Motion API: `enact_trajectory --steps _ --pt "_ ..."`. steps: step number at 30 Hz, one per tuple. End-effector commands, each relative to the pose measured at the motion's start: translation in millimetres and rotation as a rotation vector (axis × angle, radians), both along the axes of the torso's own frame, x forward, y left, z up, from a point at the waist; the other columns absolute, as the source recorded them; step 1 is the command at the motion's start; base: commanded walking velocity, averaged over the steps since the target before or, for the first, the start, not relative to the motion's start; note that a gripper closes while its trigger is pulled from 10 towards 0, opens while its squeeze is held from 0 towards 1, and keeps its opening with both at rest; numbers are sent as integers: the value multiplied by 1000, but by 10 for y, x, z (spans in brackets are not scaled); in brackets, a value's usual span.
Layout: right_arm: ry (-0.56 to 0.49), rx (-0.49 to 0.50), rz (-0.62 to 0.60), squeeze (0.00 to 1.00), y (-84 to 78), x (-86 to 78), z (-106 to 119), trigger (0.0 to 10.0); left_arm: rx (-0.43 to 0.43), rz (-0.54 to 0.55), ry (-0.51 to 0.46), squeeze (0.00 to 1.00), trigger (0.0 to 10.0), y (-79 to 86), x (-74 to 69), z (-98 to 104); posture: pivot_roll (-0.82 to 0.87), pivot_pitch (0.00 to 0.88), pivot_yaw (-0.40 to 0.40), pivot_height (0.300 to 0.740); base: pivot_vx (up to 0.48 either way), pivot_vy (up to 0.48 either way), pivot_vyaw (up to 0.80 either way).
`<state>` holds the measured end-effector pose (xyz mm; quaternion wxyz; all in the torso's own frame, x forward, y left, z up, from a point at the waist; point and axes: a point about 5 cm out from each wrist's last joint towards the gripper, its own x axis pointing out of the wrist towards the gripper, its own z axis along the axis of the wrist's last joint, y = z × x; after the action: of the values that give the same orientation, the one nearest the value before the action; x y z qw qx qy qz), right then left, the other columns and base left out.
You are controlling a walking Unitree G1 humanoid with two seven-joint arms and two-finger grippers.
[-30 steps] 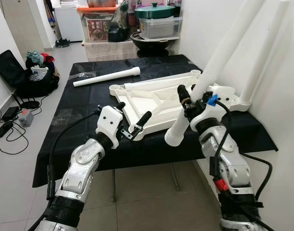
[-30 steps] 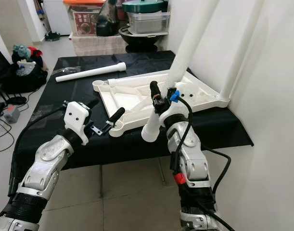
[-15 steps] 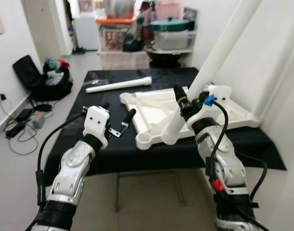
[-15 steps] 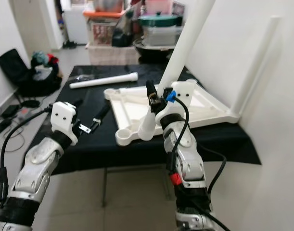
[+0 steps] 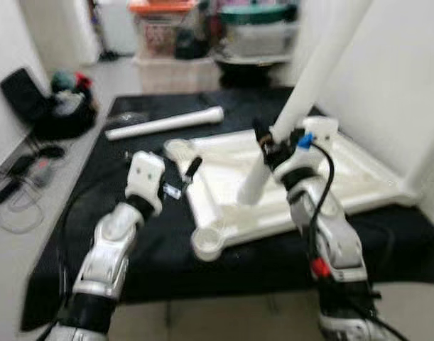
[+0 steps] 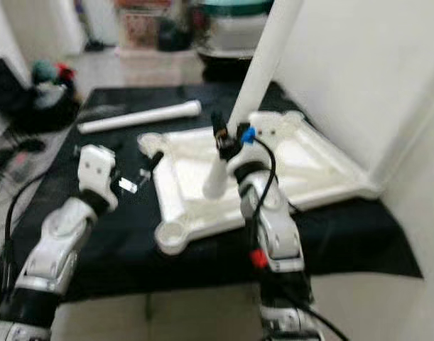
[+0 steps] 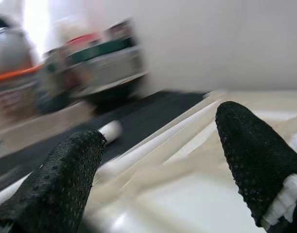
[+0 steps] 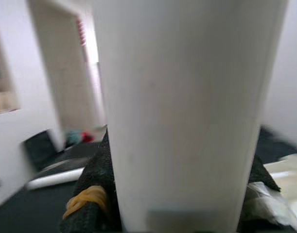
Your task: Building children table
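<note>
Head views showed the right gripper (image 5: 271, 145) pinching a white leg (image 5: 302, 99), its long axis tilted up and rightward, low end just above the upturned table (image 5: 359, 177). Left gripper (image 5: 182, 179), spread empty, hovered beside the near-left socket (image 5: 209, 243).

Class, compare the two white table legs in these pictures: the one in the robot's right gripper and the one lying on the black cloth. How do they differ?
The held leg stands tilted upward over the tabletop; the loose leg lies flat on the black cloth. The held leg is clamped in the right gripper; the loose leg lies beyond the open left gripper, untouched. Both are plain white tubes.
</note>
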<state>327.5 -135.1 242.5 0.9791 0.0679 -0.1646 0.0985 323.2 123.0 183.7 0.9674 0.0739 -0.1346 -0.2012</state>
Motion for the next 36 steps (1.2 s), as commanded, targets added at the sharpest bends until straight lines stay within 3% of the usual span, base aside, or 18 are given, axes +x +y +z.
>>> enact_trajectory --steps 1,11,17,18,20,21,22,24,26,28,30,36 --pt "-8 -4 -6 0 3 -1 18 10000 16 -7 5 0 10000 -11 -19 -33 37 0 -38 740 0 0 800" --pt "-18 14 32 0 -6 -3 56 10000 4 -16 33 0 10000 8 -63 -96 42 0 -36 740 0 0 0" --pt "-31 -37 205 0 9 -57 111 10000 19 2 47 0 10000 21 -68 -131 51 0 -43 740 0 92 0" --pt "-46 -68 307 0 12 -111 150 10000 55 53 81 0 10000 98 -70 -213 55 0 -43 740 0 0 0" --pt "-46 -68 307 0 12 -111 150 10000 55 53 81 0 10000 98 -70 -213 55 0 -43 740 0 0 0" --pt "-61 -96 380 0 12 -158 182 10000 114 111 126 0 10000 194 -75 -326 55 0 -43 740 0 0 0" --pt "-61 -96 380 0 12 -158 182 10000 114 111 126 0 10000 194 -75 -326 55 0 -43 740 0 0 0" --pt "-80 -131 460 0 25 -211 236 10000 175 229 240 0 10000 535 -227 -641 60 0 -58 740 0 0 0" --pt "-83 -140 478 0 37 -221 247 10000 184 249 266 0 10000 633 -308 -720 65 0 -61 740 0 0 0" --pt "-83 -140 478 0 37 -221 247 10000 184 249 266 0 10000 633 -308 -720 65 0 -61 740 0 0 0" --pt "-86 -151 528 0 119 -235 240 10000 146 185 257 0 10000 603 -446 -723 91 0 -81 740 0 0 0" --pt "-89 -143 563 0 224 -207 233 10000 91 128 188 0 10000 508 -463 -600 102 0 -79 740 0 0 0"
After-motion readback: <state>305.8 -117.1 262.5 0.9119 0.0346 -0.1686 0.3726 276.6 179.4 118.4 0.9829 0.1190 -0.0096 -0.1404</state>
